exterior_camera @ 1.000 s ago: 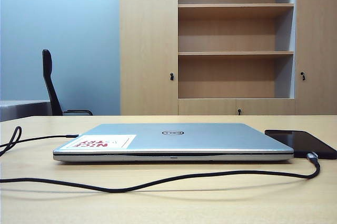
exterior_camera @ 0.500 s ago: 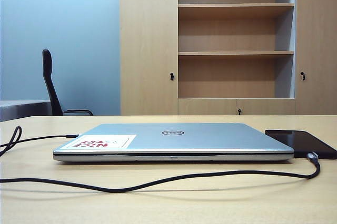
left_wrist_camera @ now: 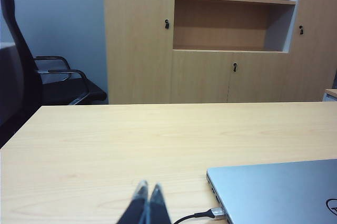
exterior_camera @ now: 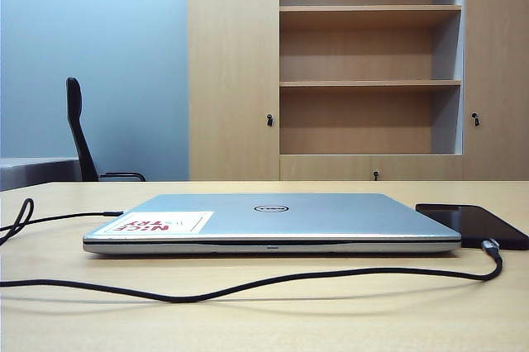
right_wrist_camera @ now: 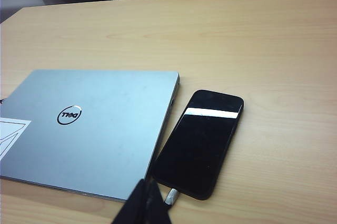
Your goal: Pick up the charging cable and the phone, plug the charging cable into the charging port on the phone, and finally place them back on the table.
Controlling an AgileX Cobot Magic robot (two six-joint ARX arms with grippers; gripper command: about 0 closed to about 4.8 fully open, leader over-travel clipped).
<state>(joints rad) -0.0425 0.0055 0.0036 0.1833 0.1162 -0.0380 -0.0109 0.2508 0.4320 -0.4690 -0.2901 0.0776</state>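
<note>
Hovering well above the phone's level, the R gripper [right_wrist_camera: 149,195] is showing its jaws pressed together w/ nothing between them, tips lining up with the silver plug [right_wrist_camera: 172,196] in the wrist view. From there the phone [right_wrist_camera: 199,142] is lying flat on the table [right_wrist_camera: 274,50], long axis running away from the gripper and slightly aslant, one long side close alongside the closed laptop [right_wrist_camera: 89,129]. In the R wrist view the plug is sitting at the phone's near short edge, where the charging port would be; whether it is seated in it cannot be told. In the exterior view the charging cable [exterior_camera: 248,284] is trailing from that plug [exterior_camera: 490,245] across the front of the laptop [exterior_camera: 273,224] toward the L side, phone [exterior_camera: 471,224] at far R.

L gripper [left_wrist_camera: 147,205]: jaws likewise closed and empty, held well above table height, well short of the laptop's [left_wrist_camera: 279,192] far corner, where a second connector [left_wrist_camera: 213,213] is plugged into the laptop's side. No arm is showing in the exterior view.

Judgement: R arm is much the nearer to both phone and plug; L is nearer the cable's slack.

Vs. earlier exterior frames: cable, laptop and phone are lying unchanged; nothing shifted.
</note>
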